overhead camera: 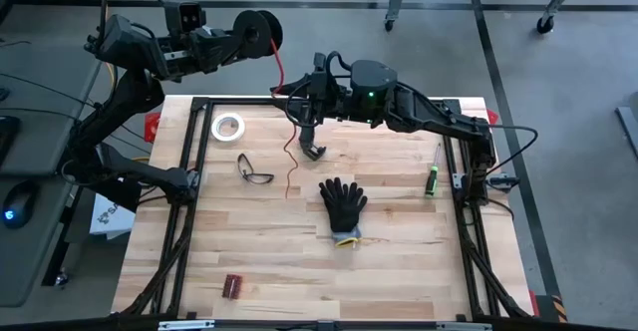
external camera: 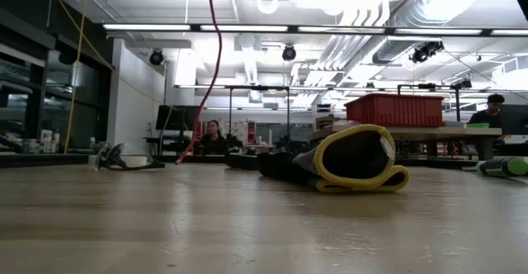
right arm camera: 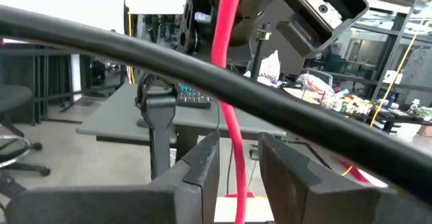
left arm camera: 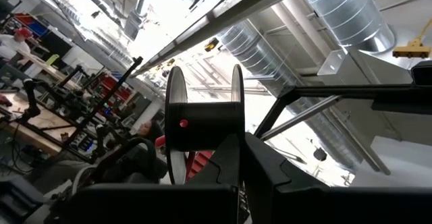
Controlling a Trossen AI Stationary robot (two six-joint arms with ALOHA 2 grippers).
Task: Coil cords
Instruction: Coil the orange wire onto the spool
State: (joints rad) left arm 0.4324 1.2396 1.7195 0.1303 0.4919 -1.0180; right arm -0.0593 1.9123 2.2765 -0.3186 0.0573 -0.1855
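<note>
Left gripper (overhead camera: 261, 32) beyond the desk's (overhead camera: 399, 261) far edge, jaws clamped on black spool (left arm camera: 202, 119). Right gripper (right arm camera: 236, 156) over far-middle desk, jaws half-open, red cord (right arm camera: 226, 62) running between them, contact unclear. Near desk half mostly open. Legible writing: "PCB 7" on a yellow label.

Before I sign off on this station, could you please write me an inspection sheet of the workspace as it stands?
Surface: wooden table in a black frame, mostly bare.
Job's things: black spool held above the table's far left corner; red cord runs from it down onto the table.
Clutter: white tape ring, safety glasses, black glove, green-handled screwdriver, small dark red block.
Grippers: left hand shut on the spool; right hand near the table's far edge, fingers either side of the cord with gaps showing.
Cables: black cable crosses the right wrist view.
Surroundings: seated person beyond the table; red bin on a bench.
</note>
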